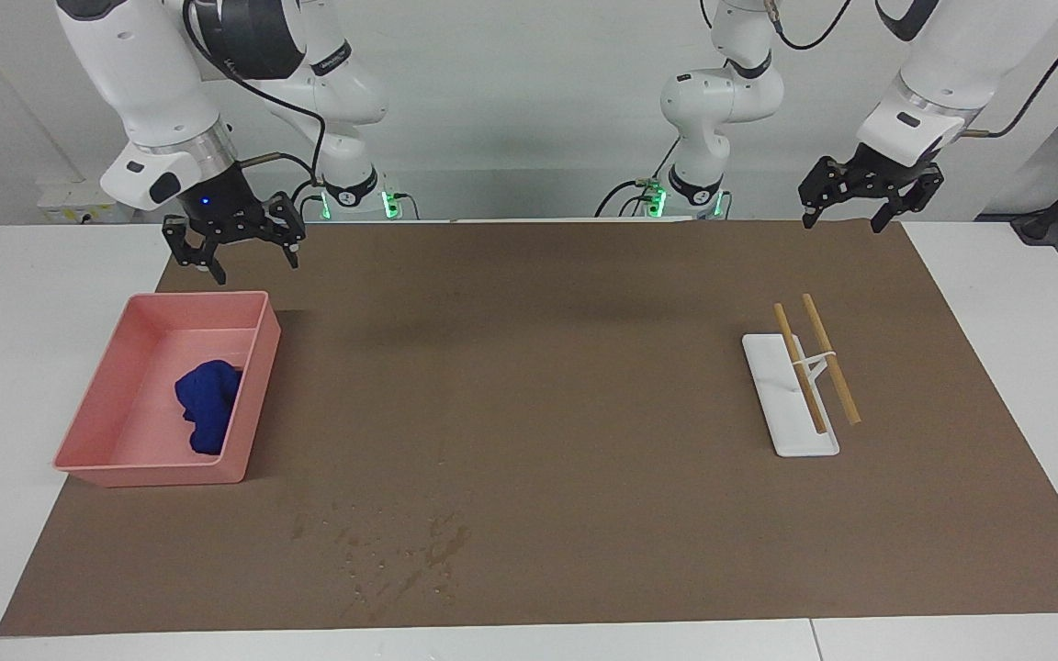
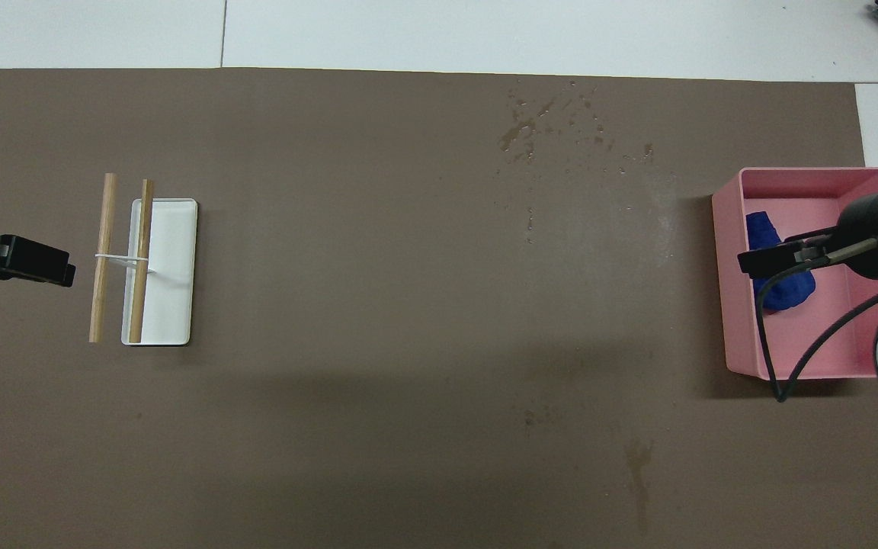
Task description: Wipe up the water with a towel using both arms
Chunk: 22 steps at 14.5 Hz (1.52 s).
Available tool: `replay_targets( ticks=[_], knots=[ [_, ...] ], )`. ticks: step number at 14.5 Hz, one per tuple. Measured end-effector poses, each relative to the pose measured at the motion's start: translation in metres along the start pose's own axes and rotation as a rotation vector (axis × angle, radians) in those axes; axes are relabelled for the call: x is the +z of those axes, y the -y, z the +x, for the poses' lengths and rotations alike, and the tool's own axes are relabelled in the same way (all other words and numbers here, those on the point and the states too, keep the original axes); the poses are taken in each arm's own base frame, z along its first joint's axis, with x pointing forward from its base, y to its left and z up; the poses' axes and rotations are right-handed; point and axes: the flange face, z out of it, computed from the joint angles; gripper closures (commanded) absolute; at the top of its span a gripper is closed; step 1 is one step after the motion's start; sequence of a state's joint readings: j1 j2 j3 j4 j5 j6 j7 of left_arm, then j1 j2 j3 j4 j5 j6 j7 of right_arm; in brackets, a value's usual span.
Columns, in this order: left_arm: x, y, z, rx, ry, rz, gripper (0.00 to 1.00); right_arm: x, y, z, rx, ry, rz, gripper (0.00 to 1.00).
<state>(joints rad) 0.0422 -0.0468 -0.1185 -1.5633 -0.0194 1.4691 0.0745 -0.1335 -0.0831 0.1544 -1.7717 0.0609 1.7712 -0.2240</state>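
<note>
A crumpled blue towel [image 1: 208, 404] lies in a pink tray [image 1: 116, 431] at the right arm's end of the table. It also shows in the overhead view [image 2: 789, 293], inside the tray [image 2: 812, 183]. The water [image 1: 400, 551] is a patch of droplets and dark streaks on the brown mat, farther from the robots than the tray; it also shows in the overhead view [image 2: 553, 130]. My right gripper [image 1: 252, 262] is open and empty, raised over the tray and towel [image 2: 770, 259]. My left gripper [image 1: 846, 220] is open and empty, raised over the mat's edge at its own end [image 2: 27, 263].
A white flat base [image 1: 791, 404] carrying two wooden rods [image 1: 827, 358] stands at the left arm's end of the mat; the base also shows in the overhead view [image 2: 172, 267]. A brown mat [image 1: 538, 367] covers most of the white table. Faint dark stains [image 2: 637, 457] mark the mat nearer the robots.
</note>
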Motion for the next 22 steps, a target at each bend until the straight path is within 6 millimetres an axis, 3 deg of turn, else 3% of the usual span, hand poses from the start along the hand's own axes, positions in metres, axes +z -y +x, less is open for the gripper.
replay_targets(
  ticks=[6, 10, 12, 18, 22],
  knots=[
    [0.0, 0.0, 0.0, 0.0, 0.0, 0.0, 0.0, -0.016, -0.01, 0.011, 0.07, -0.033, -0.002, 0.0],
    [0.0, 0.0, 0.0, 0.0, 0.0, 0.0, 0.0, -0.014, 0.002, 0.03, 0.092, -0.034, 0.009, 0.0],
    [0.0, 0.0, 0.0, 0.0, 0.0, 0.0, 0.0, -0.015, -0.001, 0.037, 0.099, -0.033, 0.012, 0.0],
    [0.0, 0.0, 0.0, 0.0, 0.0, 0.0, 0.0, -0.015, 0.013, 0.041, 0.053, -0.011, -0.053, 0.0],
    [0.0, 0.0, 0.0, 0.0, 0.0, 0.0, 0.0, -0.013, 0.008, 0.038, 0.064, 0.01, -0.053, 0.0]
  ],
)
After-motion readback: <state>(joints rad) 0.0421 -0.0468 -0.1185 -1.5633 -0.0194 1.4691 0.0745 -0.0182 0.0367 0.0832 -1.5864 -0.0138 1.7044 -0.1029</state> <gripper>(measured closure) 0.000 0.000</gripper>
